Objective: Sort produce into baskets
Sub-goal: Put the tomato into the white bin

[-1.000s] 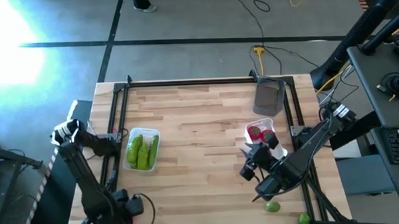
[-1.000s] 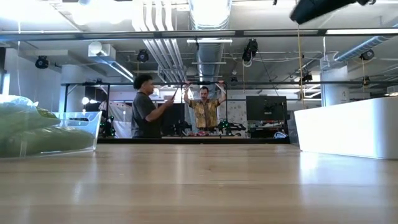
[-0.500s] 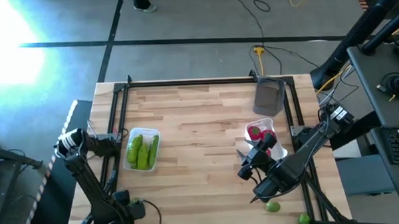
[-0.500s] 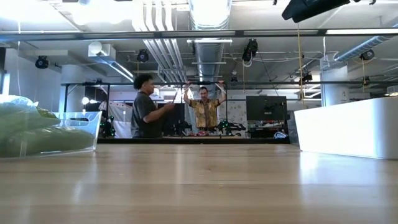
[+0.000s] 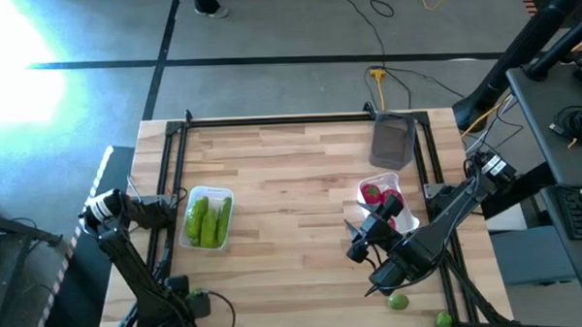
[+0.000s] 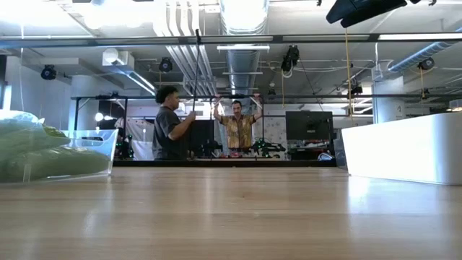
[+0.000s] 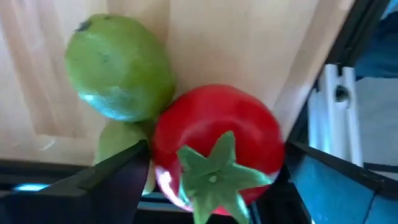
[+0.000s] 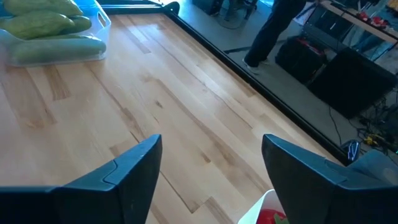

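My left gripper is at the table's left edge, open around a red tomato and starting to close with a green star top. Two green limes lie against the tomato on the wood. My right gripper is open and empty, high above the table's right half, beside a whitish tray holding red tomatoes. A clear tray at the left holds green cucumbers. A darker grey tray stands empty at the far right. My left gripper has the tomato between its two fingers, one on each side of its round body. The fingers slant down at it from the table's left. The green top faces the wrist camera. I cannot tell whether the tomato is clear of the table.
The black frame rail runs close beside the tomato at the table's edge. Two more limes lie near the front right corner. Bare wood lies between the trays. People stand in the room beyond the far edge.
My left arm's wrist has moved down toward the table, and is still moving slowly. My right gripper has shifted slightly toward the table's left, still high and open.
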Controlling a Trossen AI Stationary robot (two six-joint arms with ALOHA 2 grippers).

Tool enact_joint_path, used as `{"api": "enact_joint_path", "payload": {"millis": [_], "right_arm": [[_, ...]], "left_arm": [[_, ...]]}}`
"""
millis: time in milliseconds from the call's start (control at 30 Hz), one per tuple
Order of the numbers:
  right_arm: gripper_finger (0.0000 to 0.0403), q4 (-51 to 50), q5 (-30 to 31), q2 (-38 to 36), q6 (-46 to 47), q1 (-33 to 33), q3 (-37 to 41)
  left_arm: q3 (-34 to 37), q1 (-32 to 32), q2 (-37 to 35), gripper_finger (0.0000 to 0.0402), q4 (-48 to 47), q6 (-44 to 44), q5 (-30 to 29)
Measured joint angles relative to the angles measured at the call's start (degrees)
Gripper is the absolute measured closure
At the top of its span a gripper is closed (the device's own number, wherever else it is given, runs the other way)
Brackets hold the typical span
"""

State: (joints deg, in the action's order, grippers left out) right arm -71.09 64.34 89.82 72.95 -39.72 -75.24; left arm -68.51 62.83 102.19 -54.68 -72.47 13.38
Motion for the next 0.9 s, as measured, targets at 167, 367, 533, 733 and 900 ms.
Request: {"api": "enact_joint_path", "payload": {"millis": [167, 367, 533, 733, 900], "right_arm": [[0.0133, 0.0, 0.0, 0.0, -0.04, 0.0, 0.0], [0.014, -0.02, 0.0, 0.0, -1.15, 0.0, 0.02], [0.0142, -0.14, 0.17, -0.02, -3.0, 0.0, 0.02], [0.0138, -0.15, 0.17, -0.02, -4.03, 0.0, 0.02], [0.0145, 0.07, 1.42, 0.26, -4.79, 0.0, 0.02]], "left_arm": [[0.0, -0.01, 0.0, 0.0077, 0.14, -0.45, -0.8], [0.0, -0.01, 0.0, 0.013, 0.24, -1.59, -0.77], [-1.55, -0.03, 0.0, 0.0137, 0.47, -3.19, -0.19], [-9.76, -0.9, 0.0, 0.0137, -2.92, -4.81, -0.53], [-17.39, -3.65, -0.02, 0.0138, -8.86, -2.68, -12.46]]}}
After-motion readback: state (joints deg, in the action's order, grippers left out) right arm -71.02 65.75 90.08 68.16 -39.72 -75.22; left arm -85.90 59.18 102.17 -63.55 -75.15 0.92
